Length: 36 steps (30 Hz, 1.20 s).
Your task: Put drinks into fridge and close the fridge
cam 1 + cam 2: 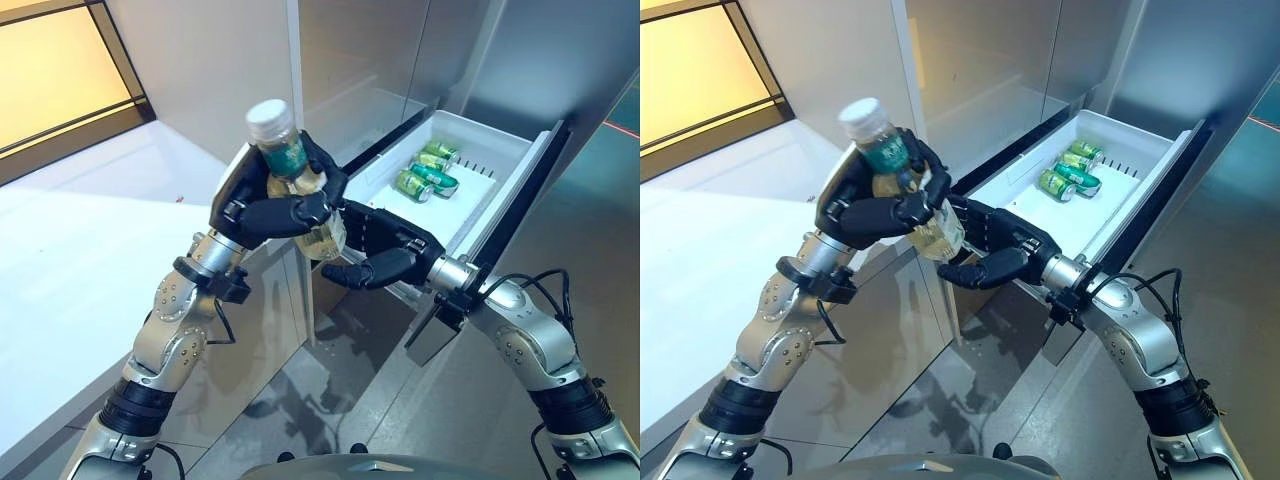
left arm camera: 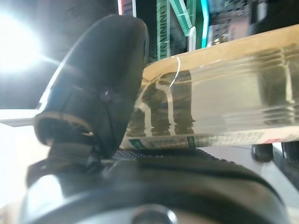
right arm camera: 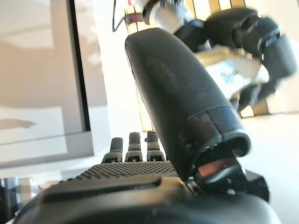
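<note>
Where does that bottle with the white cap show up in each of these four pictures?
Left eye view: bottle upper centre, gripped by the left hand.
Right eye view: upper left of centre.
Left wrist view: fills the upper right, lying sideways.
Right wrist view: partly visible, upper right.
Shared landmark: the left hand's dark fingers.
</note>
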Tool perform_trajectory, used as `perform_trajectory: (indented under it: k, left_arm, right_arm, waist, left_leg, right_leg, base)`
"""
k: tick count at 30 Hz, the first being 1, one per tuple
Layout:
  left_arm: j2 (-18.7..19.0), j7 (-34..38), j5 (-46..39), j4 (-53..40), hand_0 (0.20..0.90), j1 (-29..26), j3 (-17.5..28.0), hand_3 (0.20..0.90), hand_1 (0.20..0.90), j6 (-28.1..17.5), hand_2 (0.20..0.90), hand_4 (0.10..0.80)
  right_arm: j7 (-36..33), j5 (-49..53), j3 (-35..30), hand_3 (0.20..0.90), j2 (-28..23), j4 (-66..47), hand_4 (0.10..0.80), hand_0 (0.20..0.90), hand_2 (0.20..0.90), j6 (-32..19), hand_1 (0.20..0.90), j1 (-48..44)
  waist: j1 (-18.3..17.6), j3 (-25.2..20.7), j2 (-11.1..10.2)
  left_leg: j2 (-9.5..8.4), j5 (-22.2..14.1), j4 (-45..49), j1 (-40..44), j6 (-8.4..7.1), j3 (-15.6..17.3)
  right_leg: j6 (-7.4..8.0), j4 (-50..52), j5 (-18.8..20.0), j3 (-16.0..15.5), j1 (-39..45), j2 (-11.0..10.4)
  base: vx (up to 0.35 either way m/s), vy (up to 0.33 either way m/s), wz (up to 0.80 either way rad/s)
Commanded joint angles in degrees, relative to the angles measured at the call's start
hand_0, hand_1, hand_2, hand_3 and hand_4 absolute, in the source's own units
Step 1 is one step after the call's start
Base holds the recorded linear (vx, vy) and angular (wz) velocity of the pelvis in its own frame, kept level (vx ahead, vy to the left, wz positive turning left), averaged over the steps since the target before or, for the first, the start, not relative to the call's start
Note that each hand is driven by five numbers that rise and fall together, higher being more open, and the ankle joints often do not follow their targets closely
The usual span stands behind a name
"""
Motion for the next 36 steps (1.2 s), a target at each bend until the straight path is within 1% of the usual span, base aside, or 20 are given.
perform_trajectory:
  k: [1, 2, 5, 6, 9, 13, 19, 22, 25, 26, 27, 31, 36]
  left_arm:
    - [0.31, 1.82, 0.44, 0.34, 0.3, -13.41, -0.65, 0.2, 0.3, -6.16, 0.3, 0.1]
    - [0.36, 1.86, 0.64, 0.52, 0.3, -13.52, -0.86, 0.2, 0.3, -5.98, 0.3, 0.1]
    - [-0.1, 1.63, 1.25, 1.54, 0.3, -13.54, -2.46, 0.2, 0.3, -3.45, 0.3, 0.1]
    - [-0.1, 1.6, 1.48, 1.8, 0.3, -13.37, -2.89, 0.2, 0.3, -2.97, 0.3, 0.1]
    - [-0.23, 1.31, 3.17, 2.81, 0.3, -12.87, -4.07, 0.2, 0.3, -2.55, 0.3, 0.1]
    - [-0.37, 1.01, 3.94, 5.05, 0.3, -12.73, -5.64, 0.2, 0.3, -2.02, 0.3, 0.1]
    - [-1.56, 0.11, 4.11, 7.12, 0.3, -11.06, -7.07, 0.2, 0.3, -0.95, 0.3, 0.1]
    - [-2.2, -0.73, 3.94, 7.52, 0.3, -9.96, -7.18, 0.2, 0.3, -0.86, 0.3, 0.1]
    - [-2.44, -2.14, 3.42, 7.47, 0.3, -9.06, -7.55, 0.2, 0.3, -1.55, 0.3, 0.1]
    - [-2.53, -2.51, 3.2, 7.34, 0.3, -8.86, -7.51, 0.2, 0.3, -1.58, 0.3, 0.1]
    - [-2.69, -2.84, 2.57, 7.02, 0.3, -8.51, -7.81, 0.2, 0.3, -1.84, 0.3, 0.1]
    - [-3.6, -3.9, 0.99, 6.47, 0.3, -7.76, -8.65, 0.2, 0.3, -2.31, 0.3, 0.1]
    - [-4.66, -5.06, 0.57, 6.4, 0.3, -6.34, -9.56, 0.2, 0.3, -4.72, 0.3, 0.1]
  right_arm:
    - [1.91, 2.01, 0.04, 0.9, 0.14, -4.46, 0.8, 0.9, 0.9, -3.74, 0.9, -8.65]
    - [2.01, 2.01, 0.16, 0.9, 0.0, -4.36, 0.8, 0.9, 0.9, -3.75, 0.9, -8.96]
    - [2.71, 1.81, 1.21, 0.9, 0.23, -4.39, 0.8, 0.9, 0.9, -3.1, 0.9, -10.29]
    - [2.93, 1.81, 1.6, 0.9, 0.28, -4.57, 0.8, 0.9, 0.9, -2.89, 0.9, -10.41]
    - [3.77, 2.97, 2.55, 0.9, 0.27, -4.86, 0.8, 0.9, 0.9, -1.32, 0.9, -10.86]
    - [4.02, 4.36, 3.65, 0.9, 1.11, -4.3, 0.8, 0.9, 0.9, -0.64, 0.9, -11.02]
    - [0.76, 7.27, 3.84, 0.9, 2.06, -3.84, 0.8, 0.9, 0.9, -1.2, 0.9, -10.69]
    - [-0.81, 8.54, 3.29, 0.9, 2.85, -3.47, 0.8, 0.9, 0.9, -0.39, 0.9, -10.39]
    - [-2.71, 10.95, 3.28, 0.9, 3.26, -3.42, 0.8, 0.9, 0.9, 1.64, 0.9, -9.56]
    - [-2.81, 11.4, 3.16, 0.535, 3.35, -3.23, 0.435, 0.587, 0.587, 1.9, 0.587, -9.28]
    - [-3.36, 12.0, 3.38, 0.2, 3.64, -3.16, 0.1, 0.3, 0.3, 1.97, 0.3, -8.44]
    - [-5.76, 15.23, 3.75, 0.2, 5.04, -3.05, 0.1, 0.3, 0.3, 1.91, 0.3, -6.87]
    - [-9.28, 18.45, 3.33, 0.2, 6.54, -2.75, 0.1, 0.3, 0.3, 1.45, 0.3, -5.73]
  waist:
    - [-0.86, -4.85, -1.72]
    - [-0.86, -4.86, -1.72]
    - [-0.9, -4.79, -1.68]
    - [-0.9, -4.82, -1.68]
    - [-0.98, -4.63, -1.57]
    - [-0.99, -4.68, -1.61]
    - [-0.88, -4.53, -1.59]
    - [-0.78, -4.39, -1.61]
    - [-0.85, -4.35, -1.66]
    - [-0.88, -4.37, -1.66]
    - [-0.97, -4.37, -1.65]
    - [-1.15, -4.32, -1.75]
    - [-1.45, -4.05, -1.75]
  left_leg:
    - [-1.54, -3.52, 0.07, -0.79, 1.57, -1.41]
    - [-1.5, -3.54, 0.07, -0.78, 1.54, -1.32]
    - [-1.4, -3.96, 0.07, -0.39, 1.5, -1.05]
    - [-1.39, -3.48, 0.07, -0.72, 1.5, -0.88]
    - [-1.36, -3.89, 0.07, -0.35, 1.56, -0.81]
    - [-1.32, -3.79, 0.07, -0.42, 1.61, -0.69]
    - [-1.26, -3.74, 0.07, -0.43, 1.65, -0.22]
    - [-1.24, -3.81, 0.07, -0.35, 1.67, -0.11]
    - [-1.23, -3.91, 0.07, -0.36, 1.77, -0.03]
    - [-1.2, -3.92, 0.07, -0.39, 1.8, -0.03]
    - [-1.15, -3.93, 0.07, -0.39, 1.81, 0.02]
    - [-1.04, -3.96, 0.07, -0.43, 1.87, 0.29]
    - [-0.92, -4.06, 0.07, -0.31, 1.96, 0.81]
  right_leg:
    - [5.0, 2.2, -0.54, -0.59, -0.26, -2.63]
    - [5.02, 2.19, -0.53, -0.65, -0.26, -2.63]
    - [5.08, 2.01, -0.81, -0.92, 0.16, -2.56]
    - [4.98, 2.1, -0.44, -0.84, -0.22, -2.54]
    - [5.03, 1.98, -0.79, -0.74, 0.2, -2.47]
    - [5.03, 2.02, -0.73, -0.45, 0.15, -2.42]
    - [5.14, 2.1, -0.65, -0.76, 0.02, -2.55]
    - [5.14, 2.14, -0.64, -0.81, 0.02, -2.56]
    - [5.17, 2.09, -0.58, -0.52, -0.04, -2.56]
    - [5.17, 2.09, -0.55, -0.4, -0.09, -2.53]
    - [5.21, 2.1, -0.54, -0.21, -0.14, -2.56]
    - [5.22, 1.97, -0.34, 0.05, -0.22, -2.49]
    - [5.25, 2.14, -0.23, 0.38, -0.4, -2.38]
  base:
    - [0.0, 0.0, 0.0]
    - [-0.009, -0.006, -0.04]
    - [0.0, -0.004, -0.08]
    - [0.022, 0.003, -0.07]
    - [0.0, 0.007, -0.09]
    - [-0.002, 0.002, -0.02]
    - [0.0, 0.0, 0.0]
    - [0.0, 0.0, 0.0]
    - [0.0, 0.0, 0.0]
    - [0.0, 0.0, 0.0]
    - [0.0, 0.0, 0.0]
    - [0.0, 0.0, 0.0]
    - [0.004, -0.002, -0.01]
